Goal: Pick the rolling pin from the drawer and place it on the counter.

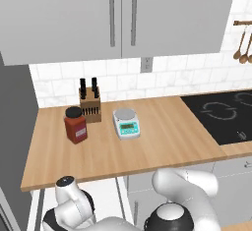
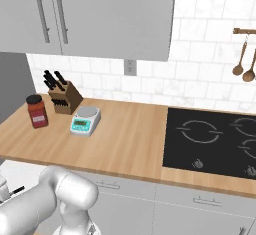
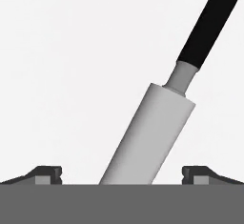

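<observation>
We had the gripper (image 3: 122, 175) spread astride the rolling pin (image 3: 150, 139) on the drawer (image 3: 62, 75) floor, probably fine to close mid-barrel.

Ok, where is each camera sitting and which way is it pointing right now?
Left base view: behind the arm to its left, facing forward and down at the counter, scale and cooktop; white arm links at the bottom.
Right base view: behind to the right, same counter; arm at lower left.
Hand view: on the hand, looking down at the rolling pin on the white drawer floor; fingertips either side.
Both base views share scale, jar, knife block and cooktop.
</observation>
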